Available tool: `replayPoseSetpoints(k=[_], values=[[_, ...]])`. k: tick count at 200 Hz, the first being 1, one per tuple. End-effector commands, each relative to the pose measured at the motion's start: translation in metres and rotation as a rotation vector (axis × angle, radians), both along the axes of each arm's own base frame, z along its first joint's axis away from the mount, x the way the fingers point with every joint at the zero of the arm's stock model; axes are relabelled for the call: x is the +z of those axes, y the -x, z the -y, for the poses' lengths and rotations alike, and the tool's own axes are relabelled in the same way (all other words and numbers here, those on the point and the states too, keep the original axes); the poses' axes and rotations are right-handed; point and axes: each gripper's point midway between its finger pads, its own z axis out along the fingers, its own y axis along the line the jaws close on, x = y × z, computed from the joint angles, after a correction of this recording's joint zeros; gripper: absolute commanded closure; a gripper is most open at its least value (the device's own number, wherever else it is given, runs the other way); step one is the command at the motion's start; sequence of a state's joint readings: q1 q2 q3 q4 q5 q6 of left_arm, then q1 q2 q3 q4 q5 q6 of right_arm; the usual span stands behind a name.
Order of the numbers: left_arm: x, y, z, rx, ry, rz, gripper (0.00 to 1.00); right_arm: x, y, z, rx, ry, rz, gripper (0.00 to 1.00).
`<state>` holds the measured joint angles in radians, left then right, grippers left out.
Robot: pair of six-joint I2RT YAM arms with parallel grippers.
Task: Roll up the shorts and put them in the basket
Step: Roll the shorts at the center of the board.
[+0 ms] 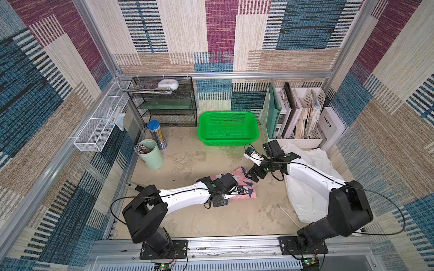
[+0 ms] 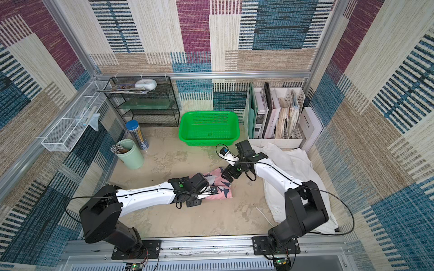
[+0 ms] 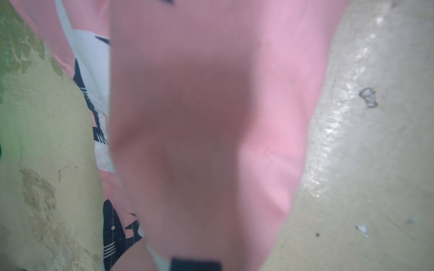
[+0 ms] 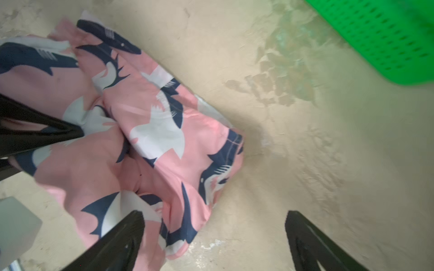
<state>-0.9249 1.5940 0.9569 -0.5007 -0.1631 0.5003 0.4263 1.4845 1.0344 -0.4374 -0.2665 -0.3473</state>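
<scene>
Where pink cloth smothers left wrist view, left gripper point(image 1: 237, 189) jaws unreadable; its tip against pink shorts point(image 4: 150, 131), bunched at middle of surface point(image 1: 211, 215). Right gripper point(image 4: 214, 213) just beyond, jaws spread wide, empty. White shorts point(image 1: 307, 194) heaped under right arm. Green basket point(image 1: 227, 127) near back wall.

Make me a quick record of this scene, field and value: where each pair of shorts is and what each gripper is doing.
pink shark-print cloth shorts: bunched in the middle
plain white cloth shorts: crumpled on the robot's right side, untouched
left gripper: shut on the pink pair
right gripper: open, empty, beside the pink pair
green plastic mesh basket: at the back, apart from both pairs
</scene>
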Motion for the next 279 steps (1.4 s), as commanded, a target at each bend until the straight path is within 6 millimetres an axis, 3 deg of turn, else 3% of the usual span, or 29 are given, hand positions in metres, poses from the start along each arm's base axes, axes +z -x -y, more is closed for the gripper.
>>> replayPoseSetpoints(k=[1, 21, 37, 115, 166, 196, 222, 258, 279], values=[[0.003, 0.012, 0.002, 0.001, 0.031, -0.086, 1.00, 0.024, -0.030, 0.028, -0.219, -0.005, 0.129, 0.01], [0.007, 0.016, 0.006, 0.001, 0.056, -0.134, 1.00, 0.036, -0.036, 0.046, -0.303, -0.083, 0.130, 0.01], [0.009, 0.020, 0.009, 0.003, 0.082, -0.183, 1.00, 0.044, -0.033, 0.048, -0.289, -0.098, 0.163, 0.01], [0.011, 0.024, 0.005, 0.095, 0.158, -0.489, 1.00, 0.089, 0.017, 0.027, -0.017, -0.226, 0.437, 0.01], [0.010, 0.027, 0.007, 0.127, 0.207, -0.657, 1.00, 0.063, 0.065, -0.017, 0.245, -0.104, 0.490, 0.01], [0.000, 0.026, 0.005, 0.151, 0.194, -0.720, 1.00, 0.042, 0.083, -0.030, 0.319, 0.037, 0.546, 0.01], [-0.005, 0.017, 0.004, 0.177, 0.199, -0.726, 1.00, 0.026, 0.104, -0.045, 0.414, 0.044, 0.541, 0.01], [-0.006, 0.014, 0.001, 0.188, 0.205, -0.726, 1.00, -0.012, 0.116, -0.051, 0.507, 0.160, 0.495, 0.01], [-0.008, 0.013, 0.000, 0.196, 0.214, -0.746, 1.00, -0.021, 0.120, -0.058, 0.551, 0.180, 0.507, 0.00]])
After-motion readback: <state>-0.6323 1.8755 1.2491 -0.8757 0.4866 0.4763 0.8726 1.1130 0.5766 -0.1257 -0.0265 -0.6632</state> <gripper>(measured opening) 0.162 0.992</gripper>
